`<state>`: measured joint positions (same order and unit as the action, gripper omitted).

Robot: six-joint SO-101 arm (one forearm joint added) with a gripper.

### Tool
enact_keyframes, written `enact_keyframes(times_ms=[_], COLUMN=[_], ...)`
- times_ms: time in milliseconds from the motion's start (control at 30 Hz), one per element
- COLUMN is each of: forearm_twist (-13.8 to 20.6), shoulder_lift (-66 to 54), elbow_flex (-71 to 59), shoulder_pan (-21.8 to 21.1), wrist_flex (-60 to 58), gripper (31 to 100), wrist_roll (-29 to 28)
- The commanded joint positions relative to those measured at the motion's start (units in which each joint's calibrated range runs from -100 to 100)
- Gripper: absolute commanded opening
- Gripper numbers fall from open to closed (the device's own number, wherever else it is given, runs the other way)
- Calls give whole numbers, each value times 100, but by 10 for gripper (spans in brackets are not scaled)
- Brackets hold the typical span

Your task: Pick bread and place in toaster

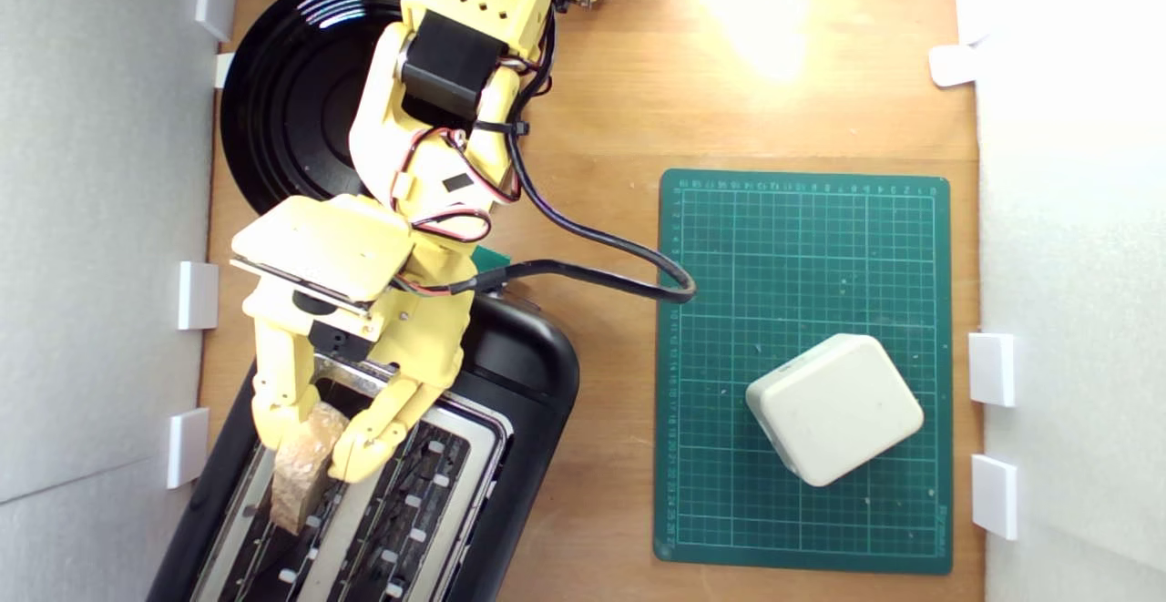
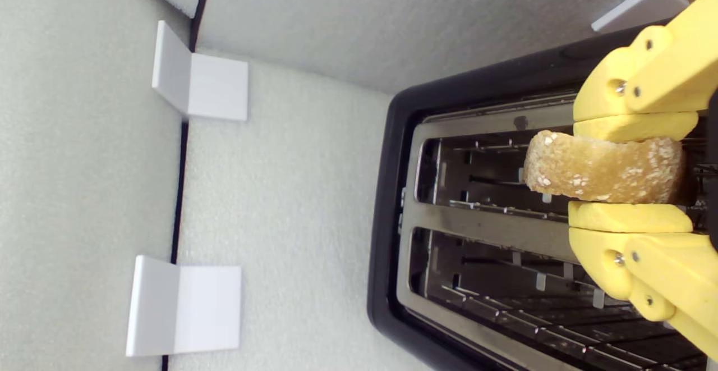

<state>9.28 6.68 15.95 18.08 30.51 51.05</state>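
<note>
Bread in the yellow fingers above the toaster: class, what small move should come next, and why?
Probably open the fingers further to finish letting go. The gripper is opening around the bread, which hangs edge-down over one slot of the toaster, the one nearer the wall, and most of the slice still shows above the silver top.

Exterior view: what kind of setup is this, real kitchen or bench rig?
Likely a bench rig, not a kitchen: wooden tabletop walled by white foam panels with clips, a green cutting mat, and a toaster staged as a prop.
</note>
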Motion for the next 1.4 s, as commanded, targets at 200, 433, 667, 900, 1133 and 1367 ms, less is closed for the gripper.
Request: enact_keyframes(times_ms=[200,433,667,900,1133,1367], forearm_twist=[14,14,14,-457,-412,-412], shoulder_lift=[-102,-152,-851,-1783,-2506,-2972], elbow_flex=[361,370,361,280,125,-229], shoulder_pan=[-35,-35,-27,-83,-647,-1042], wrist_flex=[-210,-210,-210,-210,-158,-124], gripper=[739,771,764,763,763,763], wrist_roll=[265,265,417,187,-1257,-2570])
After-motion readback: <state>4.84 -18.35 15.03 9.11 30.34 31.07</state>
